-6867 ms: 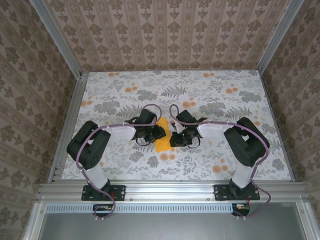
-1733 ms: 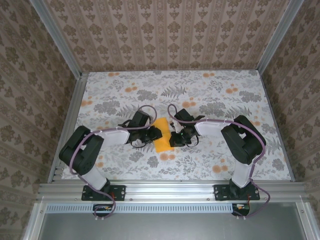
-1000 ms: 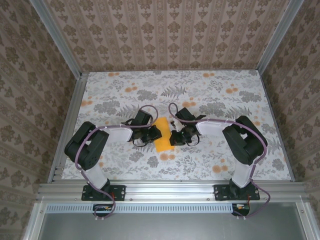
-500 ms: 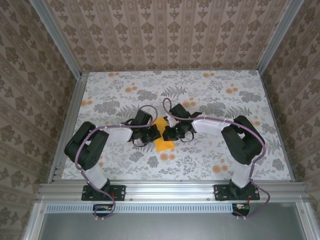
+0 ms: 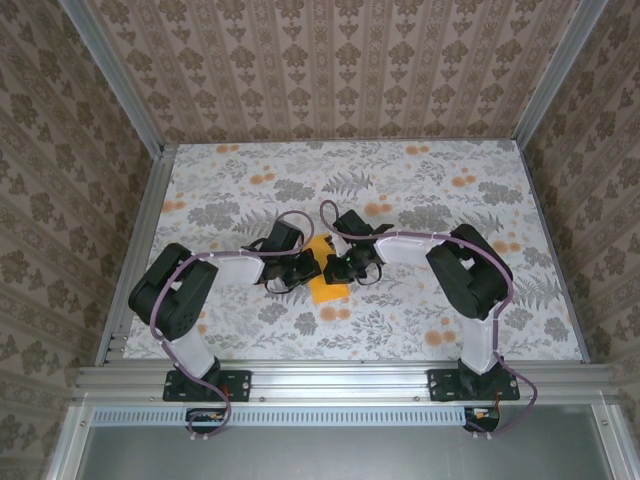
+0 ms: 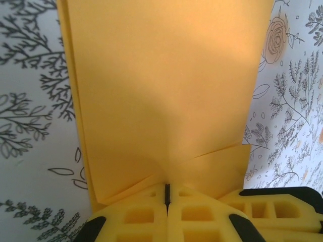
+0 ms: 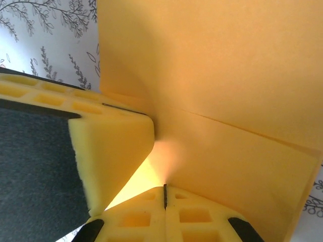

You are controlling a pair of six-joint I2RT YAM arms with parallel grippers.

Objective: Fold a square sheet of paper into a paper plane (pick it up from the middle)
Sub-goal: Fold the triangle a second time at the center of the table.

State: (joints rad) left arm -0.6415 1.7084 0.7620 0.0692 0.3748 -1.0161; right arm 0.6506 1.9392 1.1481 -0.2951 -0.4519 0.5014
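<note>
The left pincer [image 6: 166, 187] is clamped on the square sheet of paper [image 6: 166, 91]. Its two yellow foam tips are pressed flush, and shallow creases in the paper run in to the seam between them. The right pincer [image 7: 165, 194] has its tips together too, and they rest against the sheet. I cannot tell whether any paper is nipped between them. Just beside it on its left stands a blocky foam finger [image 7: 111, 146] of the other pincer, yellow with dark backing.

In the left wrist view the sheet's right edge is straight and clean. Its left edge shows two layers slightly offset, so the paper lies doubled there. In the right wrist view a sharp fold line crosses the sheet on a slant. The paper is thin, matt and bright orange-yellow, and it glows where light passes through it near the right tips.

From above, the sheet lies near the middle of the worktop [image 5: 450, 300], between the two wrists, which nearly touch. The floral cloth is bare all round them, widest toward the far side. Aluminium rails [image 5: 340, 380] edge the worktop, and patterned wallpaper walls [image 5: 340, 70] close the left, right and far sides.
</note>
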